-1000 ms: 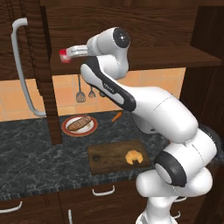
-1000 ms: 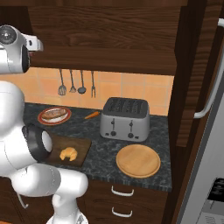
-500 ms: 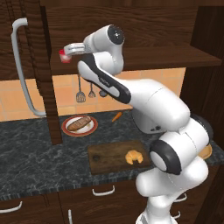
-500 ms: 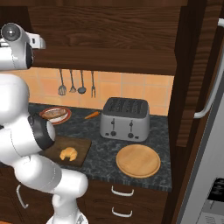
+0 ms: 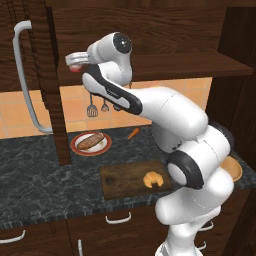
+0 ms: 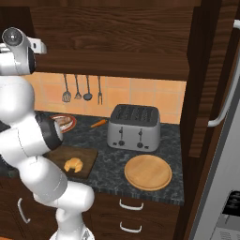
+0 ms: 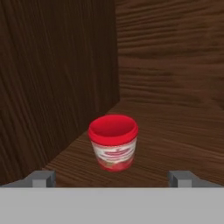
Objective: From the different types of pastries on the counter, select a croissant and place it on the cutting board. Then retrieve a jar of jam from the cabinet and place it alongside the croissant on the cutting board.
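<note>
- Done: the small golden crescent croissant (image 5: 152, 179) lies on the dark brown rectangular wooden cutting board (image 5: 120, 179).
- Left: the red-lidded jam jar (image 7: 113, 141) stands on the cabinet shelf (image 7: 175, 140), jaws spread before it, not gripping.

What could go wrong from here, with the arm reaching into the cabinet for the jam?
1. The jar of jam stands upright on the cabinet shelf near the side wall, ahead of the open gripper. If it advances off-centre, one of the fingers may nudge the jar over or scrape the wall.
2. The croissant already lies on the cutting board; setting the jar down carelessly could knock it.
</note>
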